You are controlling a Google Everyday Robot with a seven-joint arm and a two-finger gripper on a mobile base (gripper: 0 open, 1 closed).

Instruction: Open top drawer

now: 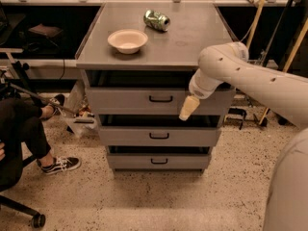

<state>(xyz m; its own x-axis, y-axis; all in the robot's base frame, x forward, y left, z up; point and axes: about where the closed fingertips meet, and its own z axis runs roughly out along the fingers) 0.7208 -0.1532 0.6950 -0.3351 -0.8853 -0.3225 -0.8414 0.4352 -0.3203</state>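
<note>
The top drawer (130, 100) is the uppermost of three grey drawers in a grey cabinet, with a small black bar handle (160, 99) at its centre. A dark gap shows above its front. My gripper (188, 109), cream-coloured and pointing down, hangs in front of the right part of the top drawer's front, a little right of and slightly below the handle, not on it. My white arm (250, 78) comes in from the right.
A cream bowl (127, 40) and a crushed green can (156, 19) lie on the cabinet top (192, 42). The middle drawer (159, 135) and bottom drawer (159, 160) sit below. A seated person's leg and shoe (57, 164) are at the left. Poles lean at the right.
</note>
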